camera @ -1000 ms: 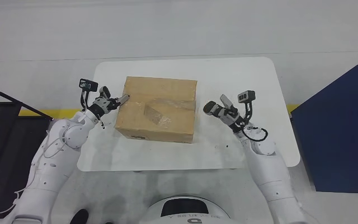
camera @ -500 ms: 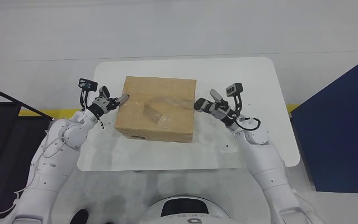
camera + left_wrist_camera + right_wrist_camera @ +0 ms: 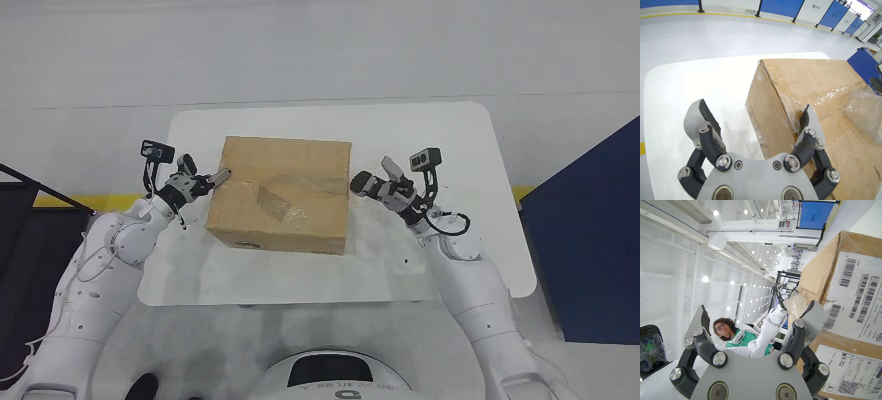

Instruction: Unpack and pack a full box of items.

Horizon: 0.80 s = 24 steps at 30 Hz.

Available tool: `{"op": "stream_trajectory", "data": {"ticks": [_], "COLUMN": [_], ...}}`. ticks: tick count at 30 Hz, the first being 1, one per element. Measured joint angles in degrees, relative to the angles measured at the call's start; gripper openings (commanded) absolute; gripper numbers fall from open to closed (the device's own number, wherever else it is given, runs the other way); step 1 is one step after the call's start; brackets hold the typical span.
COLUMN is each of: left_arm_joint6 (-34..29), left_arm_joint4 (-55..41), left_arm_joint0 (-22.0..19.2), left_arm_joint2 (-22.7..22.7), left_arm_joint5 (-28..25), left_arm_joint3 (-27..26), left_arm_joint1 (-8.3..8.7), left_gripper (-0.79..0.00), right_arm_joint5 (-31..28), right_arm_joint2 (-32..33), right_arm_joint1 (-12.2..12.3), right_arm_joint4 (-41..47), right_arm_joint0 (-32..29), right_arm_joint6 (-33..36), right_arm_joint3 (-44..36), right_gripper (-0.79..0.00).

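Observation:
A closed brown cardboard box (image 3: 285, 195) sealed with clear tape (image 3: 280, 203) lies mid-table. My left gripper (image 3: 207, 182) is open at the box's left end. In the left wrist view the left gripper (image 3: 755, 111) straddles the top edge of the box (image 3: 810, 91), one finger (image 3: 807, 115) above the taped lid, the other over the table. My right gripper (image 3: 363, 183) is open at the box's right end. In the right wrist view the right gripper (image 3: 759, 309) has one finger (image 3: 813, 308) against the labelled side of the box (image 3: 848, 294).
The white table (image 3: 440, 140) has bare room to the right of the box and in front of it. A blue partition (image 3: 590, 240) stands off the table's right side, and a dark frame (image 3: 20, 230) stands at the left.
My right gripper has moved left to the box's right end. The left arm and the box have stayed put.

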Motion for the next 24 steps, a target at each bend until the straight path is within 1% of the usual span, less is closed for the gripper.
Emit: {"op": "stream_trajectory", "data": {"ticks": [6,11,13,16,18,20,24], "left_arm_joint6": [0.0,0.0,0.0,0.02,0.14,0.12,-0.57], "left_arm_joint4": [0.0,0.0,0.0,0.0,0.0,-0.01,0.76], "left_arm_joint0": [0.0,0.0,0.0,0.06,0.39,1.22,4.13], "left_arm_joint2": [0.0,0.0,0.0,-0.04,-0.46,-1.63,-4.26], "left_arm_joint5": [0.0,0.0,0.0,0.12,0.28,0.11,0.11], "left_arm_joint3": [0.0,0.0,0.0,-0.22,-1.57,-4.05,-10.63], "left_arm_joint1": [0.0,0.0,0.0,0.0,0.02,0.21,0.69], "left_gripper": [0.0,0.0,0.0,0.0,0.0,0.0,0.0], "right_arm_joint5": [2.64,4.33,6.85,10.13,10.42,9.85,10.63], "right_arm_joint2": [-2.05,-3.42,-4.36,-5.73,-6.03,-6.26,-6.89], "right_arm_joint1": [0.04,-0.05,-0.1,-0.16,-0.2,-0.24,-0.28], "right_arm_joint4": [-0.83,-1.68,-2.71,-2.6,-2.16,-1.69,-2.62], "right_arm_joint0": [1.9,4.13,5.12,6.84,7.58,7.96,8.54], "right_arm_joint6": [2.78,2.22,1.61,3.68,4.2,4.4,2.75], "right_arm_joint3": [-0.2,1.38,1.95,3.18,4.03,4.74,5.43], "right_gripper": [0.0,0.0,0.0,0.0,0.0,0.0,0.0]}}
